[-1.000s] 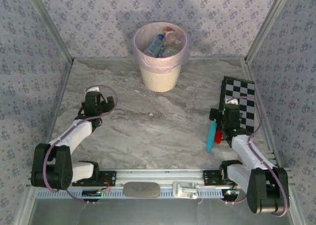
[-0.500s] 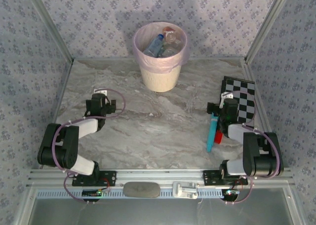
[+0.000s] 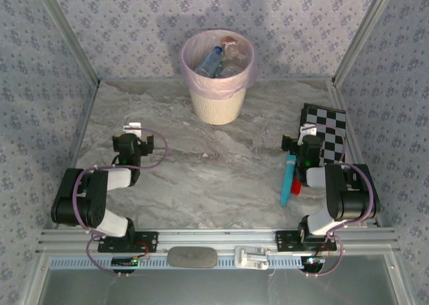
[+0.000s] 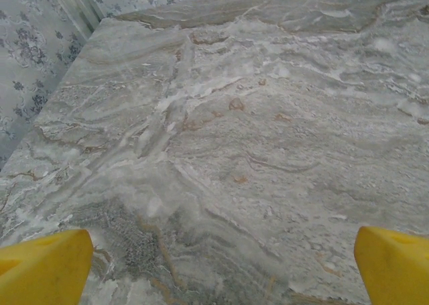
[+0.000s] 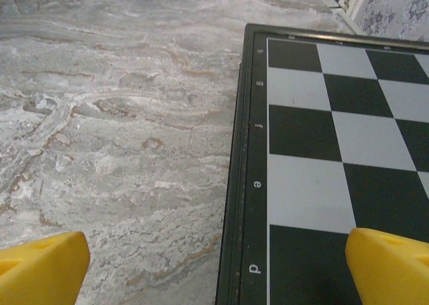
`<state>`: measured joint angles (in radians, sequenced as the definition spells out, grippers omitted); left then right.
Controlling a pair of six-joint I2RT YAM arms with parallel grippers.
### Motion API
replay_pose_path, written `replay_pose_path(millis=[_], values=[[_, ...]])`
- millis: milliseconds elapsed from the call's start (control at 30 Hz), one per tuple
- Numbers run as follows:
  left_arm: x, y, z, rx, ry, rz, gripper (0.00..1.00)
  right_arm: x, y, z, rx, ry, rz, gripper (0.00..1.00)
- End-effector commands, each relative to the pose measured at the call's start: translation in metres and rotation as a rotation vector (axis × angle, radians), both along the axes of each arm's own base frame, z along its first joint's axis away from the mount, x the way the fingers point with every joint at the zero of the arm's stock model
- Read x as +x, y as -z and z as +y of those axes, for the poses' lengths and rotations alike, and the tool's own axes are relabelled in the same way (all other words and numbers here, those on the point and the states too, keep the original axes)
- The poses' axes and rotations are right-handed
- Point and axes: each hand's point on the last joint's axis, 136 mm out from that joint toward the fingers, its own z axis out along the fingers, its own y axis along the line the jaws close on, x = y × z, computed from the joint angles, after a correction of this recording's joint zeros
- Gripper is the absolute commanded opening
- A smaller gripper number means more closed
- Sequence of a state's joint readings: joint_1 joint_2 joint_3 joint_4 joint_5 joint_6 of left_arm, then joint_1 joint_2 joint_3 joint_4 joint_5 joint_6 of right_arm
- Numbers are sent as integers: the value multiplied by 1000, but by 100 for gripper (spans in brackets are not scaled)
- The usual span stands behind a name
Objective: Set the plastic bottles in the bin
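The bin (image 3: 218,102), a cream wastebasket lined with a pink bag, stands at the back middle of the table. Inside it lie plastic bottles (image 3: 210,61), one with a blue label and one with a red-capped top (image 3: 230,46). My left gripper (image 3: 133,137) is held up over bare marble at the left. In the left wrist view its yellow fingertips (image 4: 44,267) stand far apart, the left gripper (image 4: 218,268) open with nothing between. My right gripper (image 3: 308,139) sits at the right, and the right gripper (image 5: 214,268) is open over the edge of the board.
A black-and-white chequered board (image 3: 325,134) lies at the right edge, its black frame (image 5: 249,184) under my right gripper. A turquoise stick with a red object beside it lies just left of the right arm. Patterned walls close in the table on three sides.
Both arms have folded back over their bases. The left gripper slid a little nearer. The right gripper stayed by the board. Both stayed open.
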<state>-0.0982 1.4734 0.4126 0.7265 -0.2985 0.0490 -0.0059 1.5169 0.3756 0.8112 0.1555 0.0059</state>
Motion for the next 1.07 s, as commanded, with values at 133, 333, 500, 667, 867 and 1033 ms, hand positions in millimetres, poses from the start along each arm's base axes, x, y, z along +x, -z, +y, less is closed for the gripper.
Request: replay_pose_path(millis=[133, 333, 500, 667, 867, 1033], values=[[2, 2, 7, -94, -1, -89, 100, 3, -7, -4, -14, 19, -35, 100], [6, 3, 8, -107, -1, -59, 100, 3, -6, -5, -18, 23, -33, 100], [6, 4, 9, -107, -3, -58, 100, 2, -7, -5, -25, 28, -34, 100], [6, 3, 9, -107, -3, -61, 100, 3, -7, -4, -25, 25, -35, 100], [6, 3, 9, -109, -3, -60, 100, 3, -6, -4, -25, 26, -30, 100], [7, 3, 10, -115, -6, -58, 100, 3, -7, -4, -24, 25, -35, 100]])
